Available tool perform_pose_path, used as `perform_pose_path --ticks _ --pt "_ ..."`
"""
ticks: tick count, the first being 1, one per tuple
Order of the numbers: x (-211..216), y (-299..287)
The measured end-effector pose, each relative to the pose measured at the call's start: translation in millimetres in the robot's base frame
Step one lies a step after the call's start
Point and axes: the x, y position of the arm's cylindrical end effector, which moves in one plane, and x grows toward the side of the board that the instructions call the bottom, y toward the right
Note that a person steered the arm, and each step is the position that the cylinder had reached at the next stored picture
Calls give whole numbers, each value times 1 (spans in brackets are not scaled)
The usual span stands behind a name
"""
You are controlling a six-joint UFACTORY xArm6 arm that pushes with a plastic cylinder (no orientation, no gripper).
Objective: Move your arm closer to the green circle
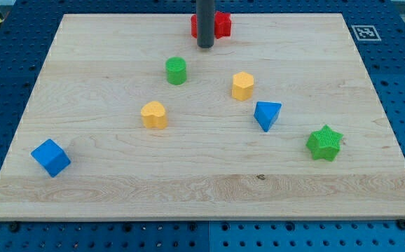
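The green circle [176, 71] is a short green cylinder standing on the wooden board [118, 189], above the middle and a little to the view's left. My dark rod comes down from the view's top, and my tip [205, 46] rests on the board up and to the right of the green circle, with a small gap between them. A red block [220, 24] sits right behind the rod and is partly hidden by it.
A yellow block [154, 115] lies below the green circle. A yellow hexagon [242, 86] and a blue triangle [267, 115] lie to its right. A green star [324, 143] sits at the right and a blue cube [50, 157] at the lower left.
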Motion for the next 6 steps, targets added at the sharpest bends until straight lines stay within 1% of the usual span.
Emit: perform_pose_path --ticks 3,6 --pt "56 -6" --pt "98 -6"
